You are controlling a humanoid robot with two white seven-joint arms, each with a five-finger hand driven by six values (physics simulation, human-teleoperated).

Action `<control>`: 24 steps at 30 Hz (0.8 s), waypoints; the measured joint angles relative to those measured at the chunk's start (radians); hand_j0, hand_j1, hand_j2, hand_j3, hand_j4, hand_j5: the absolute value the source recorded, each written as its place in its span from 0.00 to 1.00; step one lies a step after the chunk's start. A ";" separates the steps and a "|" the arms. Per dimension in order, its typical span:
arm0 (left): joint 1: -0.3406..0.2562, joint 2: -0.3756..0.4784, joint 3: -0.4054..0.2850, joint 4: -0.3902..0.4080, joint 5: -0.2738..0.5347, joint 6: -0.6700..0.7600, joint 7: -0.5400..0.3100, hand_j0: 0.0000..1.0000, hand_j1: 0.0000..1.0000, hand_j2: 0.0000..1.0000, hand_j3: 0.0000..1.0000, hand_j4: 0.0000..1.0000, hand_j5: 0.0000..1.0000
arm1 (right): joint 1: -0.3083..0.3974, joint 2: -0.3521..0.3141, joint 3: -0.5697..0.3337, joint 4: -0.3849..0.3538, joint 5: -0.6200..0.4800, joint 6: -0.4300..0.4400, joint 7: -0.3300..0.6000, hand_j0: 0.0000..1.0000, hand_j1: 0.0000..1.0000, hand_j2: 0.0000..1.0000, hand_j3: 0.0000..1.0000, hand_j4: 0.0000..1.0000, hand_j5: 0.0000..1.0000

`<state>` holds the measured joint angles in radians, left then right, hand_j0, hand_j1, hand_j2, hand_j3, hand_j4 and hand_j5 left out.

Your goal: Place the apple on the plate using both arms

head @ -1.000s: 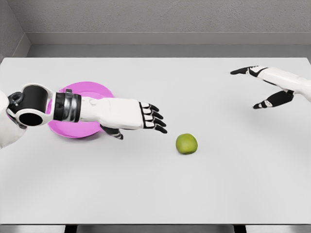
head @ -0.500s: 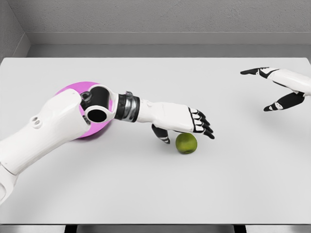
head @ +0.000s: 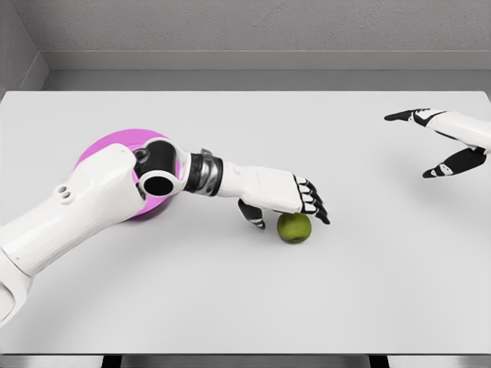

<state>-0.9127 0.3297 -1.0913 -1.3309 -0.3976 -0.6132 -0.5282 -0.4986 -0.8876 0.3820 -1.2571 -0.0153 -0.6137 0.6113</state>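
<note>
Nothing was yet placed: the apple (head: 294,228) lay on the surface (head: 307,299) just under the left hand (head: 295,201), whose unclenched fingers (head: 313,207) grasped nothing. The plate (head: 96,152), well behind that hand, was left unfilled; the right hand (head: 449,142) was spread, far off.

Left arm: I reach it in from 8 o'clock, stretched toward the centre, forearm nearly level.
Left hand (head: 285,201): palm down, my fingers (head: 313,205) bent downward, thumb hanging underneath.
Right hand (head: 443,142): far out at 3 o'clock, raised, my fingers spread and holding nothing.
</note>
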 measured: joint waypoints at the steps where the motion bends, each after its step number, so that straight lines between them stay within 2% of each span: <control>1: 0.002 -0.003 -0.003 0.000 -0.001 0.000 0.000 0.90 0.90 0.90 0.90 0.90 0.90 | 0.000 0.000 0.000 0.000 0.000 0.000 0.000 1.00 1.00 1.00 1.00 1.00 1.00; 6: 0.002 -0.009 -0.017 0.000 -0.002 0.000 0.000 0.89 0.89 0.89 0.89 0.89 0.89 | -0.012 0.006 0.000 0.007 0.001 0.000 0.000 1.00 1.00 1.00 1.00 1.00 1.00; 12: 0.002 -0.010 -0.023 0.000 -0.003 0.000 0.000 0.80 0.80 0.80 0.80 0.80 0.80 | -0.011 0.004 -0.001 0.034 0.006 0.000 0.000 1.00 1.00 1.00 1.00 1.00 1.00; 24: 0.002 -0.011 -0.034 0.000 -0.003 0.000 0.000 0.80 0.80 0.80 0.80 0.80 0.80 | -0.017 0.023 -0.002 0.079 0.025 0.000 0.000 1.00 1.00 1.00 1.00 1.00 1.00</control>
<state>-0.9112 0.3191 -1.1258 -1.3311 -0.4004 -0.6132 -0.5282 -0.5154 -0.8643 0.3799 -1.1783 0.0097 -0.6136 0.6113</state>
